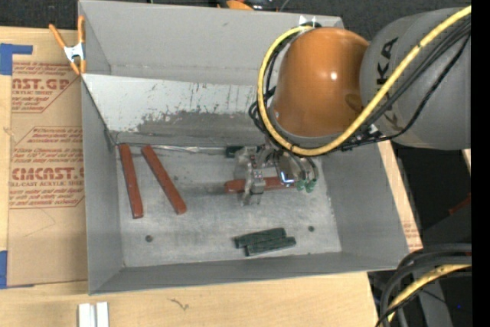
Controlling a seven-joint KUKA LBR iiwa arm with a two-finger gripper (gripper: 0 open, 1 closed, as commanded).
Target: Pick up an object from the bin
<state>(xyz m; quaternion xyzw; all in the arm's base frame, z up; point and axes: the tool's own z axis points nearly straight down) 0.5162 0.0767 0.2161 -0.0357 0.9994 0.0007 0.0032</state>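
A reddish-brown bar [236, 185] lies on the floor of the grey bin [176, 42], a little right of the middle. The gripper [255, 189] stands over the bar, with bar showing on both sides of its metal. The bar lies crosswise and one end points left, away from the arm, while its other end points right, towards it. Part of the bar is hidden, so whether the gripper is spread, closed or pinching the bar cannot be told from this angle. The wrist above carries a rounded orange cover [321, 80], glossy with a pale highlight, and a yellow-and-black cable [265, 76] loops around it. On the grey casing of the arm [432, 96] there are large black letters, of which "KA" can be read where the cable crosses them. The bar is flat and straight-edged, a dull brick red, and about as long as the two reddish-brown sticks [130, 181] that lie well apart from it on the left side of the floor. One stick lies nearly parallel to the left wall. The other [163, 178] is just beside it and slants down towards the right, so the pair spreads open at the near end. Two dark green oblong pieces lie flat near the front wall, below the gripper and clear of it. A small dark scrap [233, 152] sits by the foot of the scuffed back wall, just up and left of the gripper.
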